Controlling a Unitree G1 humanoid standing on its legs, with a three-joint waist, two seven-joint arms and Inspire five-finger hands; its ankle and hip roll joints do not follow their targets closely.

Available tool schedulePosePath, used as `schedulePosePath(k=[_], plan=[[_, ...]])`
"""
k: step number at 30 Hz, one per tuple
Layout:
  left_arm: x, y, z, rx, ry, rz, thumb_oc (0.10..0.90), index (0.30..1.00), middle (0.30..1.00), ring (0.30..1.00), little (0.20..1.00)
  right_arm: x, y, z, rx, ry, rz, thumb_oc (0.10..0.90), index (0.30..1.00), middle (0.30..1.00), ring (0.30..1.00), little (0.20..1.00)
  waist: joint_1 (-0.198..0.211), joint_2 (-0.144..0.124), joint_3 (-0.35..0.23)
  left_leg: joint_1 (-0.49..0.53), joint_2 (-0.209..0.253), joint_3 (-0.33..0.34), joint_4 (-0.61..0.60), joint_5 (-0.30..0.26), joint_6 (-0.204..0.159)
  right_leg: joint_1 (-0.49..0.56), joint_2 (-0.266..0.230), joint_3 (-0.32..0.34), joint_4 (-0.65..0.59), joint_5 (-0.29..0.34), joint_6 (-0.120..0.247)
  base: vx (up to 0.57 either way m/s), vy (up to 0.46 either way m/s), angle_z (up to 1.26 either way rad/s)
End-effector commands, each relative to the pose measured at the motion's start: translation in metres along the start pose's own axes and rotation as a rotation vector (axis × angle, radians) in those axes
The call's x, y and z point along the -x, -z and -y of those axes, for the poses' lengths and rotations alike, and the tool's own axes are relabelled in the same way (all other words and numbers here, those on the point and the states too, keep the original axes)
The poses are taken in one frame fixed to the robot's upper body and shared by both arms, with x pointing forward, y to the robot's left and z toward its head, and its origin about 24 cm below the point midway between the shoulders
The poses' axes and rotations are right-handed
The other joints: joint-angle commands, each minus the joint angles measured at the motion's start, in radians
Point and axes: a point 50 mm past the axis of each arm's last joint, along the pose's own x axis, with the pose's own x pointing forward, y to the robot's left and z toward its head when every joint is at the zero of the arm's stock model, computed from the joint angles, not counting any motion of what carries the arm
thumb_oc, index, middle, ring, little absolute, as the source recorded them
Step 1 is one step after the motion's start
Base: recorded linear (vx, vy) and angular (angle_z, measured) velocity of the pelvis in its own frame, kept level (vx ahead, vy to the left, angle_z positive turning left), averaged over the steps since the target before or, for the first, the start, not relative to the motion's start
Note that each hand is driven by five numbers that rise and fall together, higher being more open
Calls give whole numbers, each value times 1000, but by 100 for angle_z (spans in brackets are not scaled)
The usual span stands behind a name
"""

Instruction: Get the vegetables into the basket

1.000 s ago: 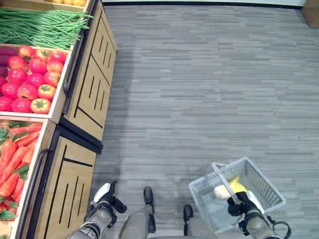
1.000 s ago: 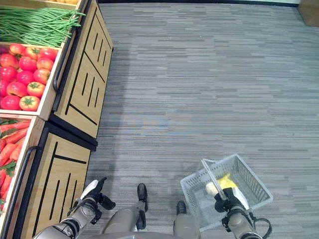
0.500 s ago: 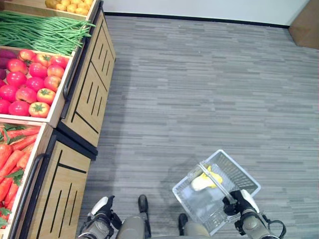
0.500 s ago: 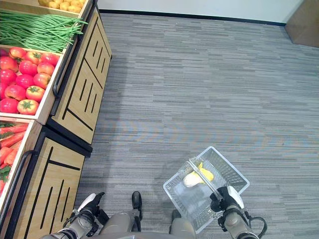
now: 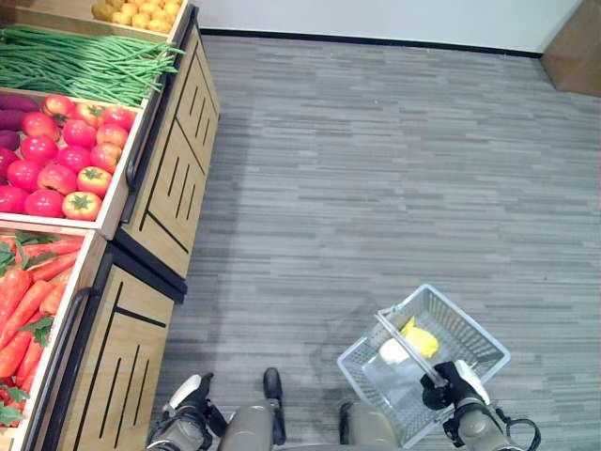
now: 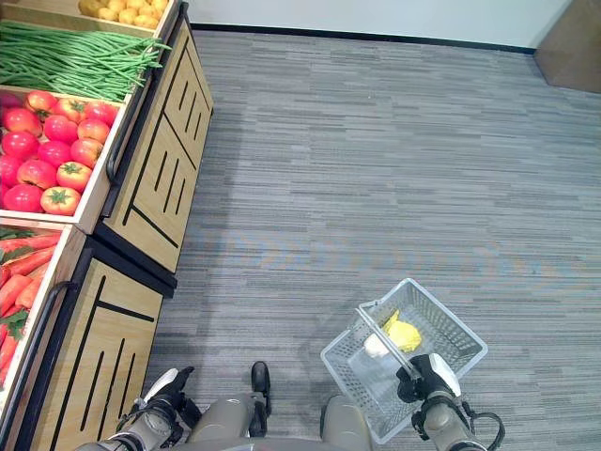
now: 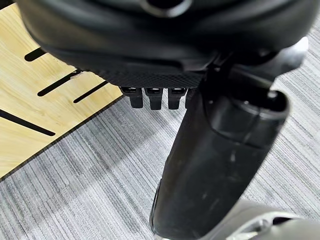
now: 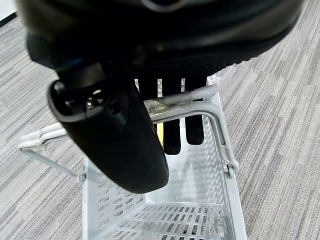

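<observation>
While my right robot hand (image 5: pixel 457 388) hangs low at about five o'clock in the head views, its fingers and thumb are curled round the handle (image 8: pixel 186 100) of the basket (image 5: pixel 474 331), so I am grasping it. That pale grey plastic basket hangs over the grey carpet floor (image 5: pixel 376 160), its long axis running from seven o'clock up to one o'clock, and the handle bar crosses it from eleven o'clock down to five o'clock, ending in my hand. Inside lie two things, touching or nearly so: a yellow vegetable (image 5: pixel 420 340) towards the one o'clock end and a pale, whitish one (image 5: pixel 392 351) just beside it at its eight o'clock. I cannot tell what kind either is, nor which way each points.

My left robot hand (image 5: pixel 191 402) hangs at about seven o'clock, near the front of the wooden produce stand (image 5: pixel 167 178), holding nothing; the fingers (image 7: pixel 150 97) are spread away from the thumb, wide open.

At nine to eleven o'clock the stand's bins hold carrots (image 5: pixel 28 291) nearest me, their long axes lying roughly from seven to one o'clock, then red tomatoes (image 5: pixel 56 164), then green beans (image 5: pixel 84 64) with their lengths running three to nine o'clock, and small yellow produce (image 5: pixel 141 13) at the far end.
</observation>
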Motion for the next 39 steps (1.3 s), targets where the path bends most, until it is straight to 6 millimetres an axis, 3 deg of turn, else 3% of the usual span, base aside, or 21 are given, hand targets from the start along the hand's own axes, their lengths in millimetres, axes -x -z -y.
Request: schedulePosePath(k=[1, 6, 9, 10, 11, 13, 15, 19, 23, 28, 29, 39], plan=[[-3, -5, -14, 26, -43, 31, 900, 1000, 1000, 1000, 1000, -5, -8, 36, -2, 124, 81, 400, 300, 300, 300, 300, 7, -18, 42, -29, 19, 1, 200, -119, -20, 133, -63, 43, -110, 353, 70, 34, 26, -3], [-3, -5, -16, 52, -53, 32, 900, 1000, 1000, 1000, 1000, -7, -16, 37, 13, 122, 102, 400, 300, 300, 300, 300, 6, 10, 60, 25, 10, -13, 139, -103, 4, 65, -53, 37, 31, 449, 55, 10, 69, 0], [-3, -5, -16, 59, -55, 27, 900, 1000, 1000, 1000, 1000, -8, -21, 37, 13, 121, 118, 400, 300, 300, 300, 300, -4, 24, 71, 61, 4, -19, 94, -91, 4, 23, -32, 30, 67, 426, 45, 44, 62, 10], [-3, -6, -16, 60, -54, 27, 900, 1000, 1000, 1000, 1000, -9, -22, 37, 15, 121, 121, 400, 300, 300, 300, 300, -11, 30, 74, 79, 2, -25, 77, -84, 2, -10, -12, 29, 80, 399, 38, 89, 67, 17], [-4, -6, -17, 66, -56, 25, 900, 1000, 1000, 1000, 1000, -9, -27, 36, 15, 122, 143, 400, 300, 300, 300, 300, -19, 43, 84, 105, 5, -28, 49, -72, -1, -80, 26, 11, 80, 334, 20, 118, 63, 8], [-4, -7, -18, 65, -57, 25, 900, 1000, 1000, 1000, 1000, -11, -34, 39, 13, 134, 167, 400, 300, 300, 300, 300, -27, 41, 96, 129, -1, -34, 33, -75, -8, -131, 42, -7, 22, 286, 17, 116, -9, 1], [-4, -8, -18, 66, -56, 25, 900, 1000, 1000, 1000, 1000, -11, -37, 40, 9, 139, 179, 400, 300, 300, 300, 300, -37, 37, 106, 142, -6, -39, 33, -82, -12, -143, 46, -10, -16, 277, 21, 110, -59, 30], [-5, -9, -19, 57, -59, 19, 900, 1000, 1000, 1000, 1000, -10, -49, 46, 33, 152, 251, 400, 300, 300, 300, 300, -81, 11, 131, 199, -56, -84, 61, -145, -31, -205, 77, 38, -275, 351, 53, 234, -95, 44], [-4, -4, -13, 60, -46, 0, 900, 1000, 1000, 1000, 1000, -7, -33, 41, 35, 133, 202, 400, 300, 300, 300, 300, -92, 5, 121, 224, -78, -125, 93, -179, -36, -165, 89, 62, -318, 367, 49, 182, -104, 68], [-3, -1, -11, 73, -43, -17, 900, 1000, 1000, 1000, 1000, -7, -40, 47, 38, 134, 234, 400, 300, 300, 300, 300, -82, 8, 105, 223, -64, -134, 116, -180, -48, -155, 105, 42, -294, 364, 31, 109, -138, 38], [-3, -2, -10, 76, -48, -16, 900, 1000, 1000, 1000, 1000, -7, -38, 52, 35, 149, 228, 400, 300, 300, 300, 300, -75, 12, 94, 232, -43, -145, 117, -176, -67, -152, 117, 15, -275, 335, 14, 163, -213, 26], [-5, -18, -11, 110, -100, 14, 900, 1000, 1000, 1000, 1000, -3, -22, 48, 9, 161, 184, 400, 300, 300, 300, 300, -72, 35, 61, 281, 30, -212, 53, -107, -126, -148, 146, -64, -204, 226, -31, 140, -188, 27]])
